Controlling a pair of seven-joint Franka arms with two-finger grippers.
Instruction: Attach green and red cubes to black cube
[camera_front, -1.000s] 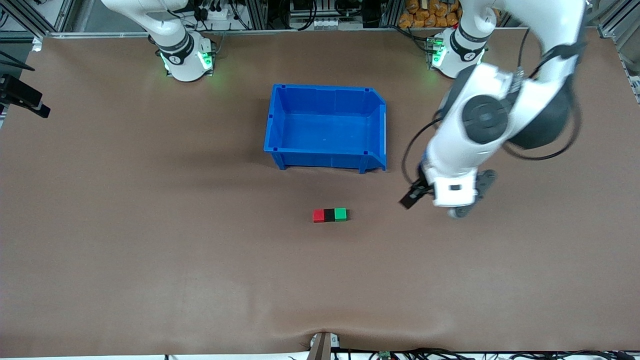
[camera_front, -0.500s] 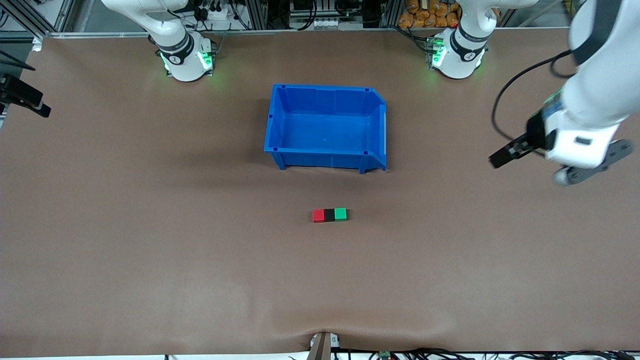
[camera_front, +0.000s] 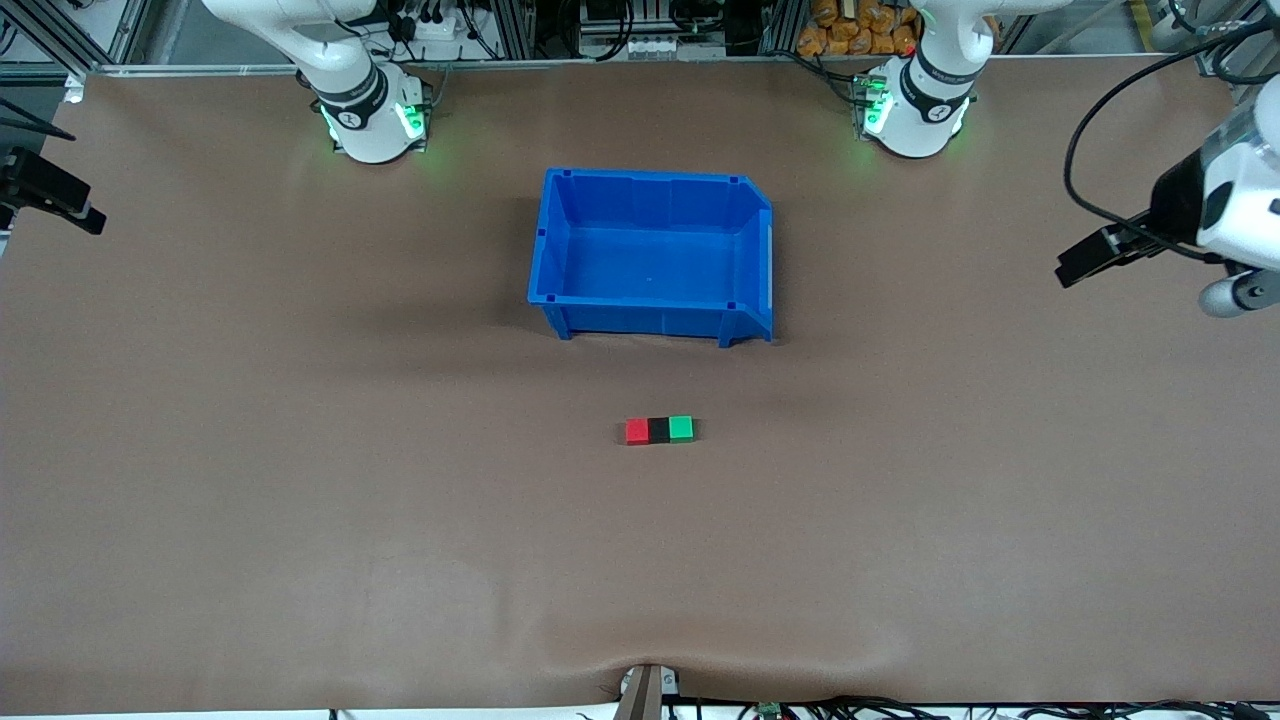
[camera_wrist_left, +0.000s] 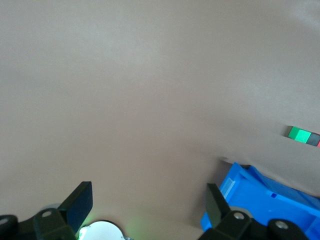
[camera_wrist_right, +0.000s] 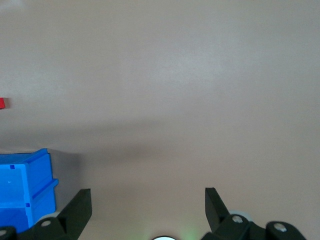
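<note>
Red (camera_front: 637, 431), black (camera_front: 658, 430), green cubes (camera_front: 681, 429) joined, left end effector (camera_wrist_left: 145, 205) well apart, open

Empty blue bin (camera_front: 552, 245) on the brown table (camera_front: 250, 450)

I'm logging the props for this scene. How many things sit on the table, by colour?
Red: 1, the red cube
Black: 1, the black cube
Green: 1, the green cube
Blue: 1, the blue bin
Total: 4
</note>
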